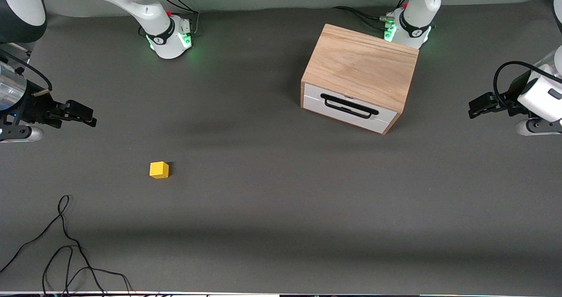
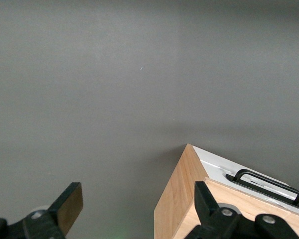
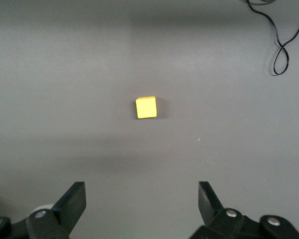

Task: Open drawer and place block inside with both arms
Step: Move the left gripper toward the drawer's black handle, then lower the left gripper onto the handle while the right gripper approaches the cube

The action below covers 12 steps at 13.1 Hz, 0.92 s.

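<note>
The light oak box [image 1: 362,64] stands near the left arm's base, and its drawer [image 1: 347,110] is shut, showing a white front and a black wire handle [image 1: 349,105]. The yellow block [image 1: 159,169] lies on the grey table, nearer the front camera, toward the right arm's end. My left gripper [image 1: 475,107] hangs open in the air beside the box; its wrist view shows the box's corner [image 2: 177,199], the handle [image 2: 269,181] and nothing in the left gripper [image 2: 138,201]. Up in the air at its own end, my right gripper [image 1: 90,115] is also open. In its wrist view the block [image 3: 146,107] lies apart from the right gripper [image 3: 142,201].
A loose black cable [image 1: 66,244] curls on the table near the front edge at the right arm's end; the same cable [image 3: 281,47] shows in the right wrist view. The arms' green-lit bases [image 1: 169,38] [image 1: 408,29] stand along the table's edge farthest from the front camera.
</note>
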Available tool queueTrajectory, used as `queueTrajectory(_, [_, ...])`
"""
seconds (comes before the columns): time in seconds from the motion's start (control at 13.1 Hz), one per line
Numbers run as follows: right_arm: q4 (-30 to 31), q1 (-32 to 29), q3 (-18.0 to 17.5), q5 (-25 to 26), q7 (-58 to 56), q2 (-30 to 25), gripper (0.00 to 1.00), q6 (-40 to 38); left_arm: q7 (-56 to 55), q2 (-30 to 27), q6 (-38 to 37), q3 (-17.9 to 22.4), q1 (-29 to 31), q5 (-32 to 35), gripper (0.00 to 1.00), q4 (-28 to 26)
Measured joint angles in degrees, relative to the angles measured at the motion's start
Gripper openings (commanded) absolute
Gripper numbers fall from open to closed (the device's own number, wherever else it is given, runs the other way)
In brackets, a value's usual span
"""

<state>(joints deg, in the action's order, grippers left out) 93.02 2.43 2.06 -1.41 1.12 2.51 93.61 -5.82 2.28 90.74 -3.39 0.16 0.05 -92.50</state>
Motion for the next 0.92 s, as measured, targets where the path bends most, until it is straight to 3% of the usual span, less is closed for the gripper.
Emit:
queueTrajectory(0.23, [0.00, -0.01, 0.04, 0.00, 0.00, 0.65, 1.00, 0.31, -7.65, 0.10, 0.00, -0.23, -3.67, -0.04, 1.00, -0.10])
queueTrajectory(0.46, [0.00, 0.01, 0.05, 0.00, -0.02, 1.63, 1.00, 1.12, -21.05, 0.76, 0.01, -0.60, -11.83, 0.09, 1.00, -0.58])
queueTrajectory(0.92, [0.07, -0.02, 0.07, 0.00, -0.03, 4.87, 1.00, 3.26, -55.97, 4.27, 0.78, -0.84, -26.49, 0.33, 1.00, -0.83])
